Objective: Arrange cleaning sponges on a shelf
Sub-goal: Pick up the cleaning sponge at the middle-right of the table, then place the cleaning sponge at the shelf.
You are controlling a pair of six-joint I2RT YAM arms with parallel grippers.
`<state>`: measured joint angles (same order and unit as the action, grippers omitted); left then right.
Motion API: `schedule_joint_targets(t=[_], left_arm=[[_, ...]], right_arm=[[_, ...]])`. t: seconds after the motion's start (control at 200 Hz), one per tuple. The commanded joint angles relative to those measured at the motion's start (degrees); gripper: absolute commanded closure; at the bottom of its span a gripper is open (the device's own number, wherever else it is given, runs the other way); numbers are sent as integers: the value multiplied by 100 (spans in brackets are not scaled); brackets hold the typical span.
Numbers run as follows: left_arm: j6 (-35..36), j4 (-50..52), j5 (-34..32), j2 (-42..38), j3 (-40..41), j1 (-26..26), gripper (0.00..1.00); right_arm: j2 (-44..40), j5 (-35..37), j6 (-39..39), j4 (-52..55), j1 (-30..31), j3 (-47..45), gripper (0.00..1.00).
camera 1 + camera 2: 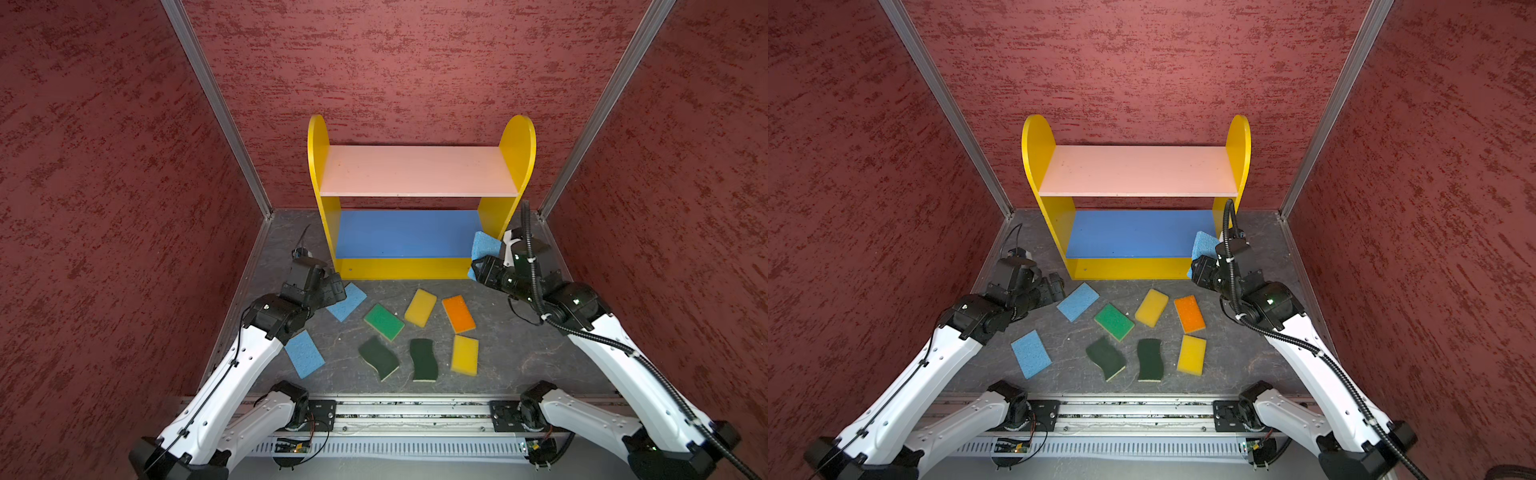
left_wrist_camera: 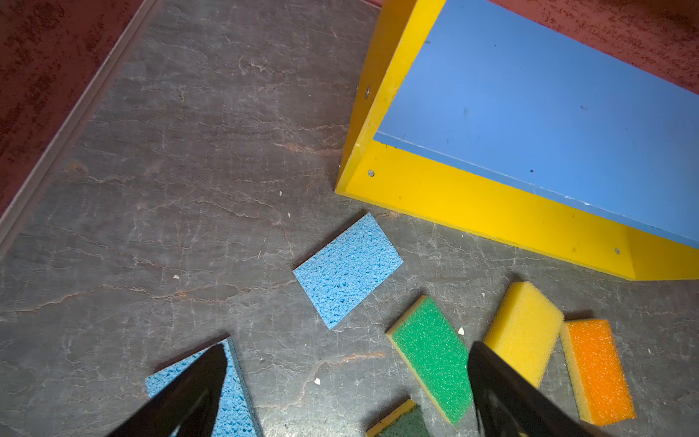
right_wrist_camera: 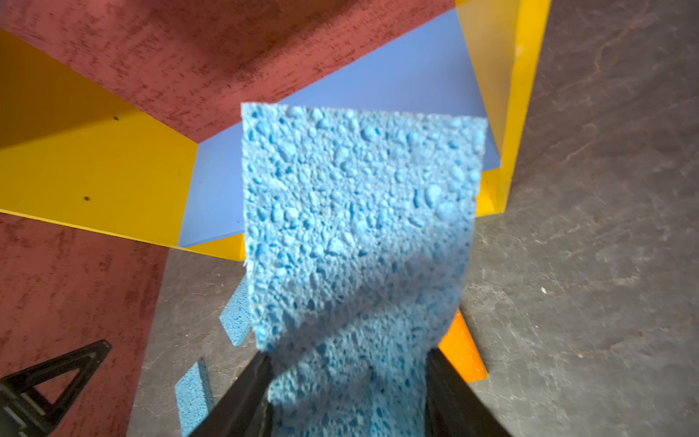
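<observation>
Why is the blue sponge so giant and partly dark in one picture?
Right wrist view: the light blue porous sponge sits close to the lens between the jaws, a shadow crossing its near end; both top views: that sponge looks small beside the yellow-sided shelf.

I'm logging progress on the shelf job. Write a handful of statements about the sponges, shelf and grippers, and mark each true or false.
1. The right gripper holds a light blue sponge. True.
2. The pink top board carries two sponges. False: nothing lies on it.
3. The left gripper is open and holds nothing. True.
4. The orange-topped sponge sits in the left gripper. False: it lies on the table.
5. Two dark green wavy sponges lie on the table. True.
</observation>
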<state>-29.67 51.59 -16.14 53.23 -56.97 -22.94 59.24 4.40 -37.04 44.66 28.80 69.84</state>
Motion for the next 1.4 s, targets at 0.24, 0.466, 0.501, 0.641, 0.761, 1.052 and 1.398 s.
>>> schedule_joint_targets(t=[0.24, 0.466, 0.501, 0.641, 0.761, 1.052, 1.398], left_arm=[[171, 70, -221, 59, -514, -26, 1], [259, -8, -184, 194, -692, -26, 1], [266, -9, -171, 216, -725, -26, 1], [283, -20, -135, 264, -824, -35, 1], [313, 82, -166, 248, -928, -28, 1], [392, 193, -284, 181, -1018, -32, 1], [512, 107, -419, 366, -976, 0, 0]], right_arm=[[514, -326, 331, -67, 208, 1627, 45], [1030, -141, 902, 20, 267, 2722, 42], [1132, -88, 1034, 9, 269, 2881, 40], [1538, 552, 1466, 72, 267, 3374, 36], [1918, 1033, 1863, 77, 258, 3791, 35], [2843, 2042, 2639, -220, 55, 4582, 31], [3933, 1816, 2939, 242, -454, 5913, 31]])
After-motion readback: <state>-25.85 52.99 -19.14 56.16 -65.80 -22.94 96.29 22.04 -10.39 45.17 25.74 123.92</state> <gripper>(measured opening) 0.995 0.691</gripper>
